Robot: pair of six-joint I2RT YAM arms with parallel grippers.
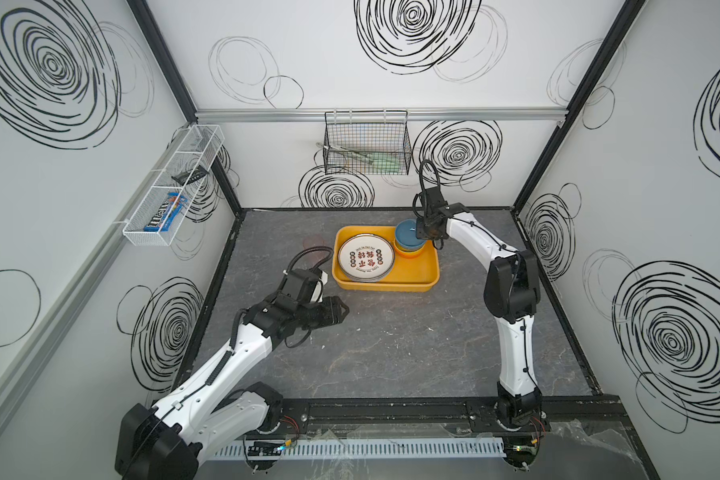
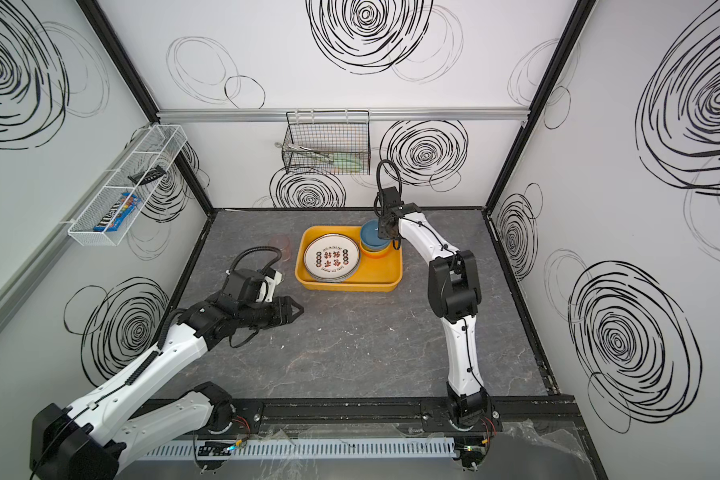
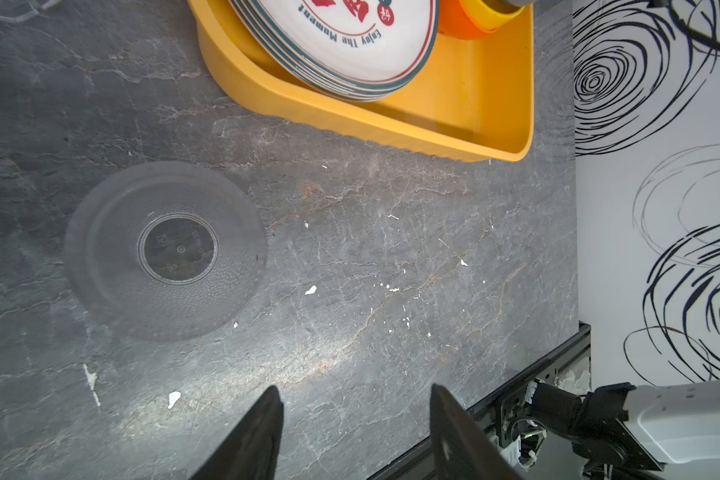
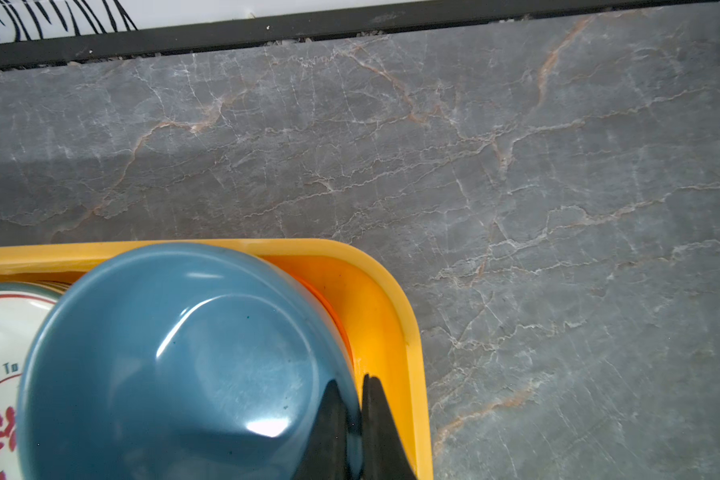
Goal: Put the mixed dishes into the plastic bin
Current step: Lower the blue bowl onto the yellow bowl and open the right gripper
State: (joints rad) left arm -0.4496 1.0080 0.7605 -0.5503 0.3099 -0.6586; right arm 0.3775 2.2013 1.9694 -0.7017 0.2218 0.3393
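Fingers of right gripper point(image 4: 352, 380) pinch rim of blue bowl point(image 4: 175, 365), which tops the stack in far right corner of yellow bin point(image 4: 408, 332), beside plates point(image 1: 365, 257). Fingers of left gripper point(image 3: 353, 388) spread above bare bench point(image 3: 391, 249). Clear cup point(image 3: 165, 249) sits nearby, apart from the bin's edge.

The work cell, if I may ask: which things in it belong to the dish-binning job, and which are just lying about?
Job:
- plastic bin
- plates and stacked bowls inside it
- blue bowl, pinched by the right gripper
- clear cup and pinkish cup on the table
- left gripper, open

Lying about:
- black wire basket with tongs
- white mesh rack with candy packet
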